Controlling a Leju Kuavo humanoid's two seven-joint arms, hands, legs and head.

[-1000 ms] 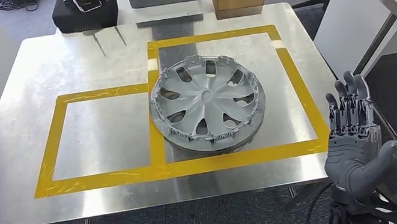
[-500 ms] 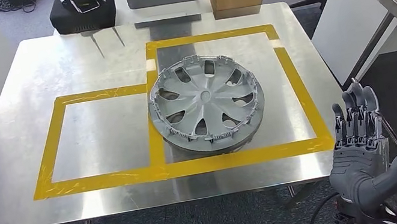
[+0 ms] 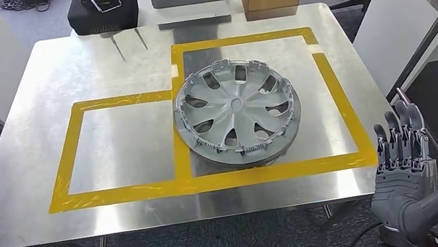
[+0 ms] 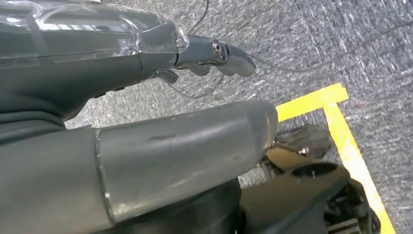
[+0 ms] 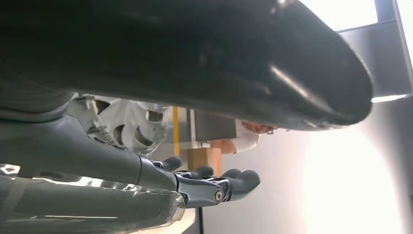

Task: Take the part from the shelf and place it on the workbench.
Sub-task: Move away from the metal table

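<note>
the placing step looked done: the silver hubcap (image 3: 237, 112) lay flat on the steel workbench (image 3: 25, 102), inside the right-hand square of yellow tape (image 3: 183, 186) and overlapping its left edge. the right hand (image 3: 410, 189) hung off the bench's near right corner, fingers straight and apart, grasping nothing. the left hand (image 4: 146, 92) pointed at grey carpet, fingers extended, also released. the hubcap was thin moulded plastic, spoked, with clips round the rim. next probably only called for pulling clear.

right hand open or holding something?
Open. In the head view the right hand sits off the workbench edge, fingers straight and apart, nothing in it; the hubcap lies on the bench.
</note>
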